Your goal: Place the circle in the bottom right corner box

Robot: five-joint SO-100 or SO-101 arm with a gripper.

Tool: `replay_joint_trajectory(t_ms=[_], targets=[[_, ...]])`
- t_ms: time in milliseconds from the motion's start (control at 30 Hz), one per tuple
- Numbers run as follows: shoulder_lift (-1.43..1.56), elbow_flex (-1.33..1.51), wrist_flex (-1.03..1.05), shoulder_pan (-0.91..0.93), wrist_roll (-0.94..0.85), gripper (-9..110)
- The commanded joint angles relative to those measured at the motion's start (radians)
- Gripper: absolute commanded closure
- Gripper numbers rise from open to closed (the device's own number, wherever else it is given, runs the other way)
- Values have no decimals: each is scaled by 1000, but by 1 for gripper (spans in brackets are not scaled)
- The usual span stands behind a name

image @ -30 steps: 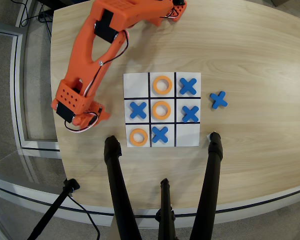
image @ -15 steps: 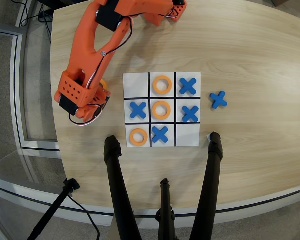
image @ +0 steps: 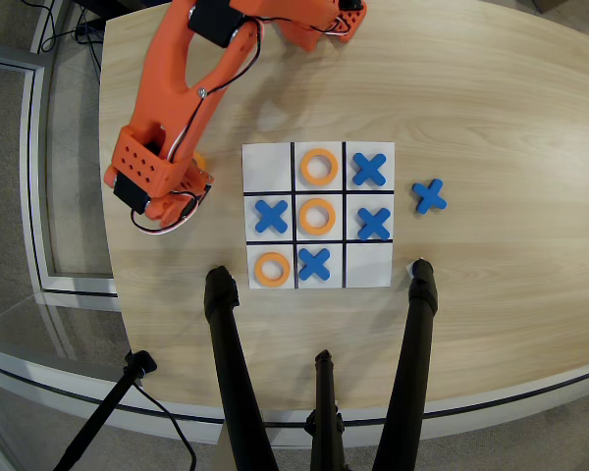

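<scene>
The orange arm (image: 191, 88) reaches from the table's (image: 510, 108) far edge toward its left edge; its gripper (image: 191, 182) hangs just left of the grid sheet (image: 268, 163), over a circle (image: 202, 167) that shows only as a sliver; whether the jaws are parted or closed cannot be told. Three more rings lie in cells; the bottom right corner box (image: 368, 265) holds nothing; one blue cross (image: 430, 195) lies off the sheet toward the right edge.
</scene>
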Motion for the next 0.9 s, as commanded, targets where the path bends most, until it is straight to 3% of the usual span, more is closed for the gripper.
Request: replay_joint_trajectory(t_ms=[0, 233, 633, 867], targets=[[124, -8, -20, -23, 28, 102], [426, 104, -26, -141, 94, 102], [1045, 698, -43, -430, 135, 102], [1147, 914, -121, -525, 144, 102]])
